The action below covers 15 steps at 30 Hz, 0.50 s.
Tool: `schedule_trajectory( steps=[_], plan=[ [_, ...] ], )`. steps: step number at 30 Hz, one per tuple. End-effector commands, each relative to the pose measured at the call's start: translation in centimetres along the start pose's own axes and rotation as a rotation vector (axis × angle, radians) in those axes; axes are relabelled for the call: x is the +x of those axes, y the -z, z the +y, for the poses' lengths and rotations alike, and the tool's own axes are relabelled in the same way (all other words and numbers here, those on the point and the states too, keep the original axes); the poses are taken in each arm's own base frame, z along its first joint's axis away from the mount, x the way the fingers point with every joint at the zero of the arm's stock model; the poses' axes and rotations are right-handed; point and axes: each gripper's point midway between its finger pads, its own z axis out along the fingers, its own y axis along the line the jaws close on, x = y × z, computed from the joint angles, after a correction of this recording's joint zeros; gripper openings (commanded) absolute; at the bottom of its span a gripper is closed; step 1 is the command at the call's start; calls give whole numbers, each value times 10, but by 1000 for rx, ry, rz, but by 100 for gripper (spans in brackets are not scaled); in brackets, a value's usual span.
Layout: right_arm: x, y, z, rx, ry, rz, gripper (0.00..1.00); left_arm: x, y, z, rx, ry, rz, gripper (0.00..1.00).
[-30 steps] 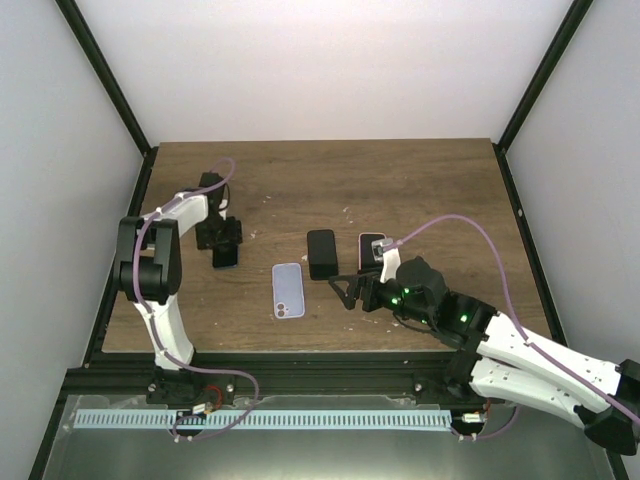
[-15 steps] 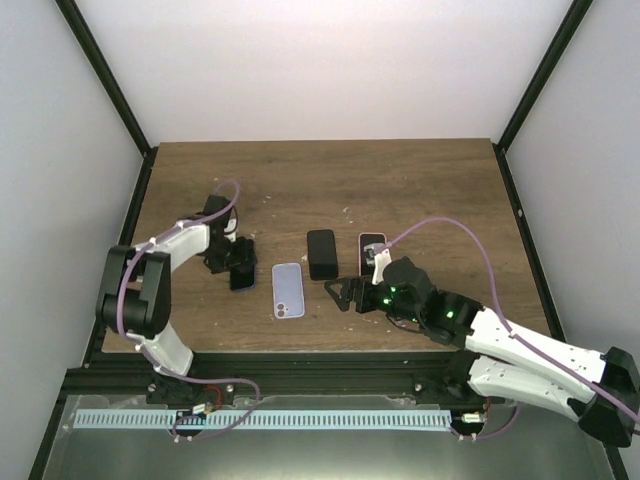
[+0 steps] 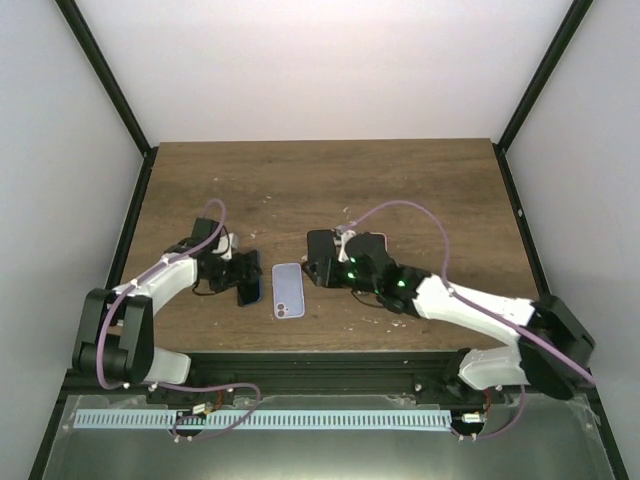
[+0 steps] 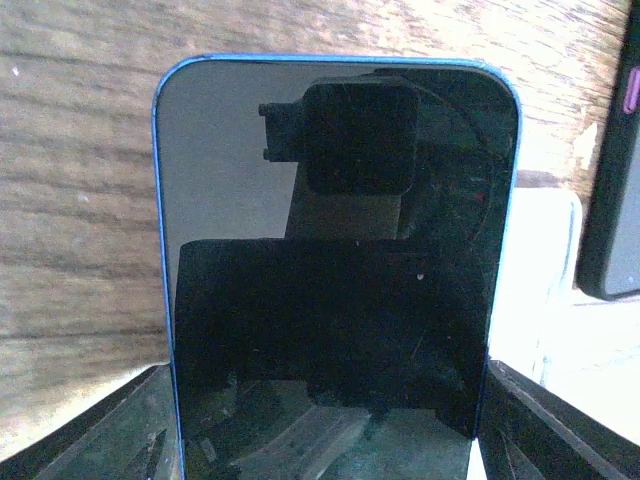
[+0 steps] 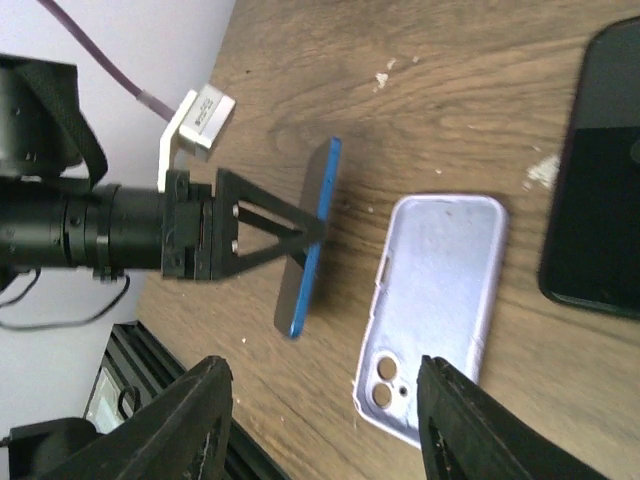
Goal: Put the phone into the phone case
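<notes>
Nearest the arm bases, the lilac phone case [image 3: 288, 290] is lying flat on the wooden table [image 3: 420, 180], hollow side up, with round camera cutouts showing at one end. Just to its left, the blue-rimmed phone [image 4: 340, 250] is being gripped by the left gripper [image 3: 238, 276], its jaws clamped across the phone's width near the middle of its length. The dark screen is being faced toward the left wrist camera. In the right wrist view the phone is being seen edge-on, tilted, and apart from the case. Whether its lower end is touching the wood cannot be told. Just beyond the case, the right gripper [image 5: 322, 365] is being held above the table, fingers spread and grasping nothing. Just past it a black phone-like slab [image 3: 320, 250] is lying flat. Beside that, a pink-edged device [image 3: 376, 241] is being partly hidden by the right arm.
</notes>
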Motion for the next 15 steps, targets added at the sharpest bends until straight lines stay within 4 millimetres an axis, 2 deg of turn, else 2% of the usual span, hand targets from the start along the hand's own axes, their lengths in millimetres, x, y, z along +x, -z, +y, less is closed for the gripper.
schedule_trajectory(
  steps=[1, 4, 7, 11, 15],
  plan=[
    [-26, -34, 37, -119, 7, 8, 51, -8, 13, -24, 117, -30, -70, 58],
    [-21, -71, 46, -141, 25, 101, 51, -7, 19, -31, 150, -38, -80, 57],
    [-15, -97, 49, -153, 30, 169, 48, -6, 27, -40, 201, -41, -99, 57],
    [-8, -121, 42, -139, 17, 217, 47, -4, 32, -48, 237, -52, -94, 56],
    [-5, -133, 37, -119, 11, 233, 45, 0, 34, -51, 262, -58, -85, 56]
  ],
)
